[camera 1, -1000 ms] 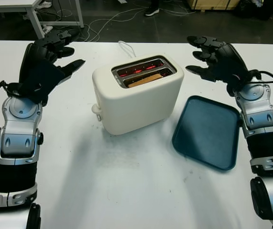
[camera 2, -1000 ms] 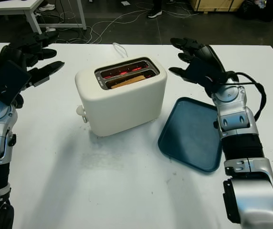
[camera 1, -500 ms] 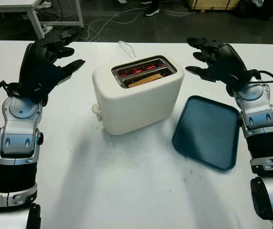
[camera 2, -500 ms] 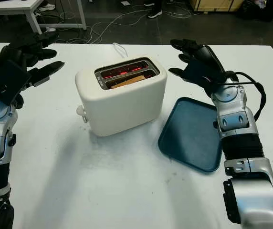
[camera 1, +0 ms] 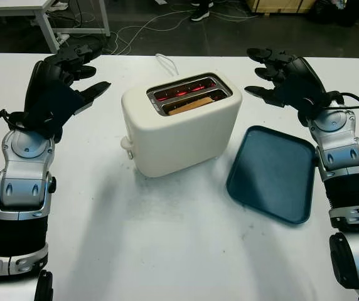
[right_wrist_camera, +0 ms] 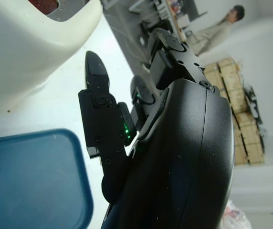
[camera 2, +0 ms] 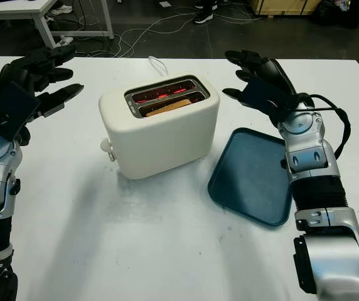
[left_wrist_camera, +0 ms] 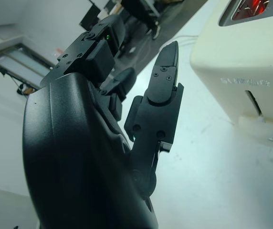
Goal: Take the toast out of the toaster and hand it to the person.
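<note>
On the white counter (camera 1: 167, 251), the cream toaster (camera 1: 179, 125) stands beside a blue tray (camera 1: 272, 172). The left robot hand (camera 1: 57, 88) and right robot hand (camera 1: 286, 78) hover open either side, seemingly poised to reach. The toast (camera 1: 192, 104) sits low in the near slot.

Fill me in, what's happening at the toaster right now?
Nothing is grasped yet. The cream toaster stands mid-table with its elements glowing red, and the toast sits in the nearer slot. The left hand is open, raised to the toaster's left; the right hand is open, raised to its right, beyond the far end of the blue tray, which holds nothing. Neither hand touches the toaster.
</note>
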Robot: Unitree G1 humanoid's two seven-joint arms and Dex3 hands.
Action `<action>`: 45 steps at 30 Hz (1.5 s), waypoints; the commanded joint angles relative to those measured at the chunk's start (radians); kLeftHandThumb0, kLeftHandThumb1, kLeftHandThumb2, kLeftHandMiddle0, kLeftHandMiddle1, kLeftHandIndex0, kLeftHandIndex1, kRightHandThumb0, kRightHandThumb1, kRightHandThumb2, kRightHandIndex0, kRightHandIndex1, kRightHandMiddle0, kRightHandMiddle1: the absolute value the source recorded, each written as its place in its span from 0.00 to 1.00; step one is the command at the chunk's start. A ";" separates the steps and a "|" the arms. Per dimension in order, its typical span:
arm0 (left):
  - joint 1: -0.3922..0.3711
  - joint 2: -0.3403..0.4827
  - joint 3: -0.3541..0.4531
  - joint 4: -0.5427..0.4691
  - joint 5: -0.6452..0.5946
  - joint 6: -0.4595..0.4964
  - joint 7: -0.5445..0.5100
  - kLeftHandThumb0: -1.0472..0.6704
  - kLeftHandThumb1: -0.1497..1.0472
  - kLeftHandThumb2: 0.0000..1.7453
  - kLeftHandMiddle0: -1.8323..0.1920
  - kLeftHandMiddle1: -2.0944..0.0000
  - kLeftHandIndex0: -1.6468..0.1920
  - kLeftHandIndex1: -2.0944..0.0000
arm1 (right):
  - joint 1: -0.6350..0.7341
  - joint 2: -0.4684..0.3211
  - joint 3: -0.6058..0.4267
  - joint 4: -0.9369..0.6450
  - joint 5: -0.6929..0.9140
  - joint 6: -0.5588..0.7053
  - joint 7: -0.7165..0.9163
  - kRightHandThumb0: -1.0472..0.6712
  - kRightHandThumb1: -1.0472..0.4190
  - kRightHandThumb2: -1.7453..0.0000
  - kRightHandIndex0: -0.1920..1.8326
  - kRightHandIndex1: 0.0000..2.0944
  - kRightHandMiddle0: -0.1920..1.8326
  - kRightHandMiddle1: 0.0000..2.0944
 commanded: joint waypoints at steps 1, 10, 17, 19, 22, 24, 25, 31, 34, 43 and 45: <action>0.019 -0.005 0.007 -0.011 -0.006 0.004 0.002 0.48 0.89 0.05 0.77 0.66 0.58 0.99 | 0.003 0.004 -0.002 -0.015 0.006 -0.002 -0.007 0.47 0.09 0.93 0.34 0.00 0.31 0.00; 0.040 -0.022 0.014 -0.020 -0.014 0.021 0.006 0.50 0.89 0.06 0.77 0.67 0.59 0.99 | 0.004 0.006 -0.002 -0.007 0.005 -0.010 -0.011 0.49 0.09 0.92 0.33 0.00 0.30 0.00; 0.063 -0.039 0.013 -0.022 -0.024 0.047 0.006 0.53 0.89 0.06 0.78 0.68 0.60 1.00 | 0.005 0.001 0.000 -0.009 0.001 -0.010 -0.012 0.50 0.09 0.92 0.33 0.00 0.30 0.00; 0.072 -0.041 0.013 -0.018 -0.023 0.041 0.008 0.53 0.89 0.06 0.78 0.68 0.60 0.99 | 0.008 0.003 -0.004 -0.007 0.007 -0.014 -0.012 0.51 0.09 0.92 0.33 0.00 0.30 0.00; 0.078 -0.040 0.016 -0.010 -0.021 0.043 0.011 0.53 0.89 0.06 0.78 0.68 0.60 1.00 | 0.011 0.006 -0.008 -0.017 0.013 0.003 -0.008 0.52 0.09 0.92 0.32 0.00 0.29 0.00; 0.078 -0.043 0.020 -0.007 -0.024 0.054 0.015 0.53 0.89 0.06 0.78 0.69 0.60 1.00 | 0.013 0.006 -0.010 -0.022 0.016 0.008 -0.005 0.52 0.09 0.92 0.32 0.00 0.29 0.00; 0.077 -0.044 0.021 -0.007 -0.026 0.060 0.016 0.53 0.89 0.06 0.78 0.69 0.61 1.00 | 0.013 0.006 -0.012 -0.021 0.018 0.008 -0.004 0.53 0.09 0.91 0.32 0.00 0.29 0.00; 0.074 -0.041 0.026 0.004 -0.028 0.051 0.018 0.52 0.89 0.07 0.78 0.70 0.61 1.00 | 0.018 -0.003 -0.006 -0.027 0.006 -0.004 -0.008 0.51 0.09 0.92 0.32 0.01 0.30 0.00; 0.069 -0.041 0.027 0.003 -0.029 0.053 0.019 0.52 0.89 0.07 0.78 0.70 0.61 1.00 | 0.021 0.002 -0.014 -0.038 0.016 0.013 -0.004 0.50 0.09 0.92 0.32 0.00 0.29 0.00; 0.053 -0.035 0.026 -0.002 -0.024 0.052 0.019 0.52 0.89 0.07 0.77 0.70 0.60 1.00 | 0.014 -0.003 -0.007 0.002 0.005 -0.035 -0.014 0.51 0.09 0.92 0.33 0.00 0.30 0.00; 0.049 -0.032 0.024 0.002 -0.020 0.046 0.020 0.51 0.89 0.07 0.77 0.70 0.60 1.00 | 0.012 -0.002 -0.010 0.010 0.010 -0.042 -0.012 0.52 0.09 0.92 0.33 0.00 0.30 0.00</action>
